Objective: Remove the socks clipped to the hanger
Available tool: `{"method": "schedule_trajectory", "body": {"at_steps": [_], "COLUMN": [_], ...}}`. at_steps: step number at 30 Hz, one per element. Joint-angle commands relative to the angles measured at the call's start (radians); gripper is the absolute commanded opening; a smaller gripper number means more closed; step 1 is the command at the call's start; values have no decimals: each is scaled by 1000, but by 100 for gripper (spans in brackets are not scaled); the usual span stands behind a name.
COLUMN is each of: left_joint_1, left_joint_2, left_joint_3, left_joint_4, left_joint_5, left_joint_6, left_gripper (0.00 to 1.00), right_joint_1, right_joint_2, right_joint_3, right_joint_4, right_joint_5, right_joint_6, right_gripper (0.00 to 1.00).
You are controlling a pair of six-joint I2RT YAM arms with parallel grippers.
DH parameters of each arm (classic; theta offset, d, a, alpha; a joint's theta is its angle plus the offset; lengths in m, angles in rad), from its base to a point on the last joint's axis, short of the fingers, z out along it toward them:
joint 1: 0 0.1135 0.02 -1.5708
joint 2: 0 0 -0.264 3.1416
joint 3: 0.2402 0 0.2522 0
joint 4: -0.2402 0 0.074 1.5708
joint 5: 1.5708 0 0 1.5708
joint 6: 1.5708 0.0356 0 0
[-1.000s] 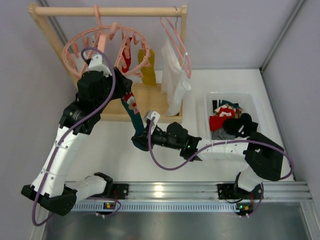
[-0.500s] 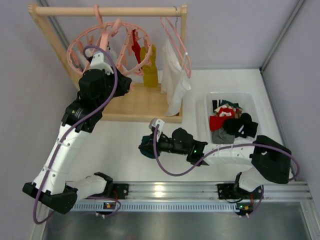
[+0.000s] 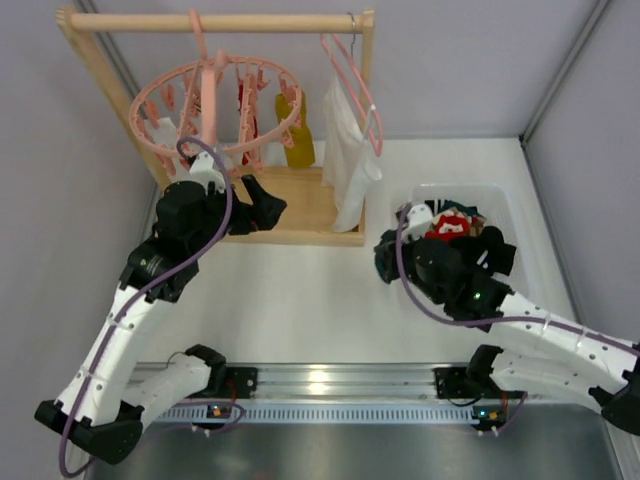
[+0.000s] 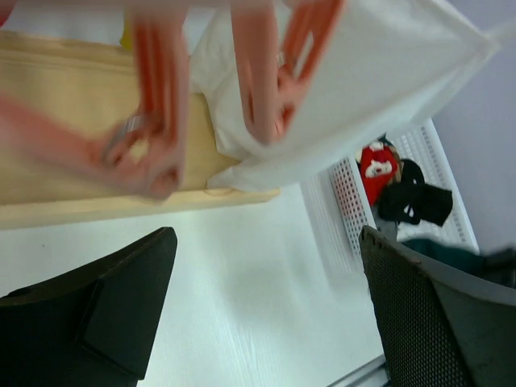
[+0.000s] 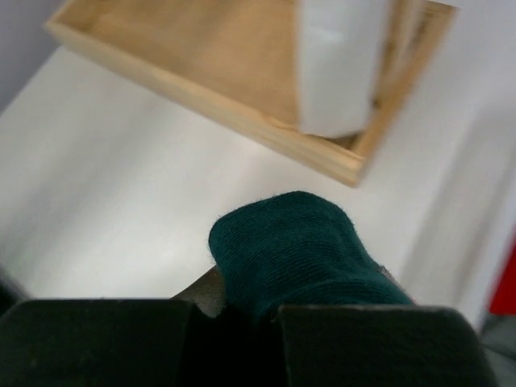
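Socks [image 3: 296,140] hang clipped under the hanger [image 3: 208,80], a mustard yellow one at its right edge and a red one [image 3: 243,115] further in. The pink ring hangs by its hook from the top bar of the wooden rack [image 3: 220,22], at the far left of the table [image 3: 300,300].

A dark teal sock [image 5: 290,250] is off the ring. It is bunched between the closed jaws of the right gripper [image 5: 242,300], which sits just beside the left wall of the white bin [image 3: 440,190]. More socks [image 3: 455,235] lie piled in that bin, red, black and grey.

The left gripper [image 4: 266,306] hovers over the rack's wooden base [image 3: 300,200], below the ring's right side. Its jaws are wide apart and hold nothing. The left wrist view shows blurred pink pegs [image 4: 157,105] close above its fingers.

A thin pink clothes hanger [image 3: 350,75] carrying a white garment [image 3: 350,150] hangs on the same bar. It fills the gap between the ring and the rack's right post.

Walls close in at the left of the rack and at the right of the bin. Bare table runs from the rack's base to the metal rail [image 3: 400,380] at the near edge.
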Motion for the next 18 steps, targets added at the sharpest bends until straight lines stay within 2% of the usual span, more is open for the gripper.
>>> {"method": "schedule_trajectory", "body": {"at_steps": [1,5,10,12,13,14,17,18], "left_joint_1": [-1,-1,-1,-1,-1,-1,-1,1], "left_joint_2": [-156,-308,-385,-431,-449,-478,-512,-517], "left_joint_3": [-94,-151,-180,-200,-222,-234,-272,-279], "left_joint_4": [11,-104,-222,-232,-233,-232,-229,-229], "left_joint_5": [85,-7,-172,-243,-271,-286,-323,-332], "left_joint_6": [36,98,145,150,150,150,147,142], "left_gripper": [98,98,98,98,98,98,98,98], "right_joint_1": [-191,-403,-710,-765,-803,-813,-821,-821], "right_joint_2": [-98,-110,107,213,242,268,324,306], "right_joint_3": [39,77,183,239,261,284,376,375], "right_joint_4": [-252,-277,-257,-241,-243,-252,-301,-300], "right_joint_5": [106,57,-176,-256,-270,-276,-248,-250], "right_joint_6": [42,-19,-91,-100,-103,-108,-104,-99], "right_gripper": [0,0,1,8,18,45,70,75]}}
